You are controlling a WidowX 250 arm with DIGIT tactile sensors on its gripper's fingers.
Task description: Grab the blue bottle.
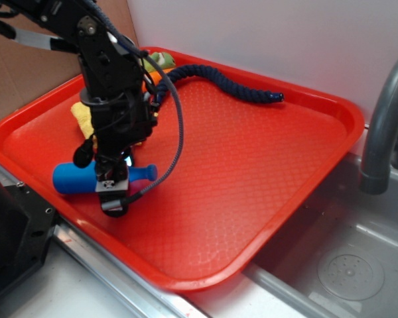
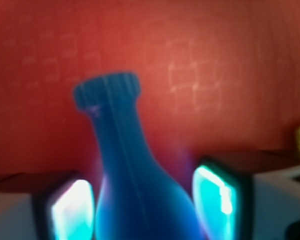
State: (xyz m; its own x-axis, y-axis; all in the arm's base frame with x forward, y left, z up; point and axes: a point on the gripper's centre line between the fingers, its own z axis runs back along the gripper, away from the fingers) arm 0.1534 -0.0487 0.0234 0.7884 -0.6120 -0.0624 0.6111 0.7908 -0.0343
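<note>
Pincer (image 1: 113, 187) clamped on blue bottle (image 1: 73, 177) | bottle: glossy, fat-bodied, narrow-necked, lying on red tray (image 1: 252, 172)

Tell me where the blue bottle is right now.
In the exterior view the blue bottle lies on its side near the red tray's front-left rim, under the gripper. The wrist view shows its body between the two fingers.

The exterior view looks down obliquely at the red tray (image 1: 265, 165); the wrist view, blurred, apparently sits close above that same tray (image 2: 215, 60).
</note>
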